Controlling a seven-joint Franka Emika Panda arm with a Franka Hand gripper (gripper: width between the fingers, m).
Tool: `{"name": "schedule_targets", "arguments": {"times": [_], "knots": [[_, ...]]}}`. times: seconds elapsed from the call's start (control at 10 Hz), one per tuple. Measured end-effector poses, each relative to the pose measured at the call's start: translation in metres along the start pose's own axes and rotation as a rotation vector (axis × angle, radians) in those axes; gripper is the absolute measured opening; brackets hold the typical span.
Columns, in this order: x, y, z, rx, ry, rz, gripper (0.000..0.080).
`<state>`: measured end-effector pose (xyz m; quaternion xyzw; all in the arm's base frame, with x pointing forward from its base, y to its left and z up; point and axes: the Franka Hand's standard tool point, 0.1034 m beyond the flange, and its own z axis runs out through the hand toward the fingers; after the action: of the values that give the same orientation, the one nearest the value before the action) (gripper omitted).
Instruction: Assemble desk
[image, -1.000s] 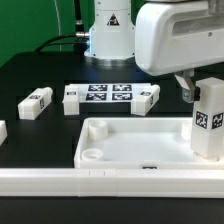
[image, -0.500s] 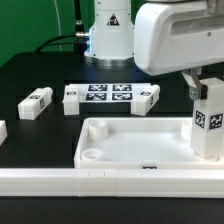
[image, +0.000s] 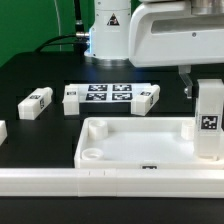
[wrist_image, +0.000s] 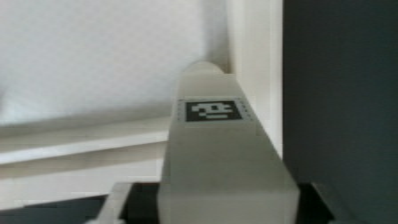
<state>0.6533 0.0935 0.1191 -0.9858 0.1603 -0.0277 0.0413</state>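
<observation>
Since half a second ago the gripper has closed on the upright leg. It stands in the tabletop's corner on the exterior view's right. The gripper is clamped on its top, fingers only leg-width apart. A spare leg lies well apart — toward the exterior view's left.

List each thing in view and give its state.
tabletop: lying flat, rim up, three corner sockets empty
standing leg: upright in a tabletop corner
gripper: at that leg's top, closed on it
loose legs: lying flat, unattached
marker board: lying flat
</observation>
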Motion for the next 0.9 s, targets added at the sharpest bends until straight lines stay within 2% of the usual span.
{"name": "schedule_targets", "arguments": {"times": [0.6, 0.9], "knots": [[0.0013, 0.0035, 0.0004, 0.002, -0.005, 0.589, 0.0290], [0.0014, 0.0044, 0.0005, 0.003, -0.009, 0.765, 0.0290]]}}
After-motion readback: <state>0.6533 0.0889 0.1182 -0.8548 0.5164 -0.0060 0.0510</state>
